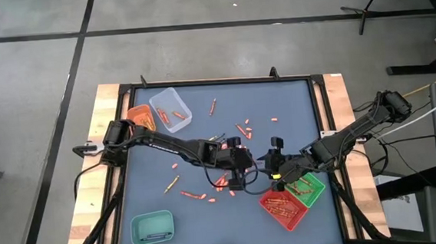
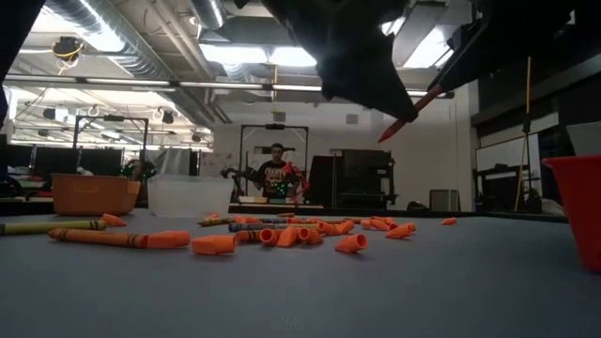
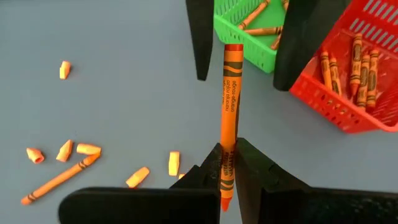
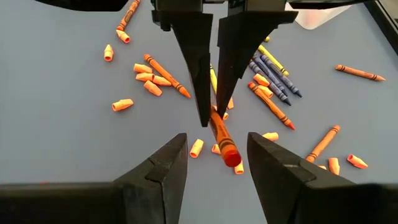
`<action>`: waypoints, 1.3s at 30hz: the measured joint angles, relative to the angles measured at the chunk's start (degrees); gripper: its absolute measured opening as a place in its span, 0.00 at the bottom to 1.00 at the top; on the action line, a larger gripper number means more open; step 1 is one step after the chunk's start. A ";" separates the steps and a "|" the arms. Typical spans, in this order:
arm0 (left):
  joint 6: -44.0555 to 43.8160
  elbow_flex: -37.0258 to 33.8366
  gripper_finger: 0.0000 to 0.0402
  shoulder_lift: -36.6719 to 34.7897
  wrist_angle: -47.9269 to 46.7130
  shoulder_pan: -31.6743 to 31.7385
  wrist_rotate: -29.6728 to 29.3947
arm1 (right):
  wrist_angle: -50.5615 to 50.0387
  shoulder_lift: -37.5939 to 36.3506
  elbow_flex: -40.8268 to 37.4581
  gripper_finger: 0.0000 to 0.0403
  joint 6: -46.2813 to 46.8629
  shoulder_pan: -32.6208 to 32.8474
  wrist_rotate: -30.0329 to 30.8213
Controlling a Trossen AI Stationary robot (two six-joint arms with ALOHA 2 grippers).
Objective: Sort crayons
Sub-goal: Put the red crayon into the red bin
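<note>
My left gripper is shut on one orange crayon above the table's middle. The crayon's flat end reaches between the spread fingers of my right gripper, which is open and stands on either side of it without touching it. In the low view the crayon hangs tilted, high above the mat. Many loose crayons and orange stubs lie flat on the blue mat, along with a few dark blue crayons. My left gripper pinches the orange crayon between its two fingers close to the pointed end, and the tip sticks out behind them. The fingers slant downward toward the table's right side and lie along the crayon. The crayon is lifted clear of the mat.
A green tray and a red tray, both holding crayons, stand at the near right just beyond the grippers. A clear tray and an orange tray sit at the far left, a teal tray at the near left.
</note>
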 joint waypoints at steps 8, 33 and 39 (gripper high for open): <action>-0.02 0.02 0.02 -0.04 1.02 0.00 0.00 | 0.00 0.00 0.00 0.40 0.02 0.00 0.00; -0.11 0.02 0.13 -0.07 0.56 -0.09 0.57 | -0.02 0.00 0.00 0.07 0.11 -0.04 -5.25; -0.15 0.13 0.28 -0.07 0.40 -0.11 2.82 | -2.73 0.00 1.39 0.05 0.93 -0.09 -10.93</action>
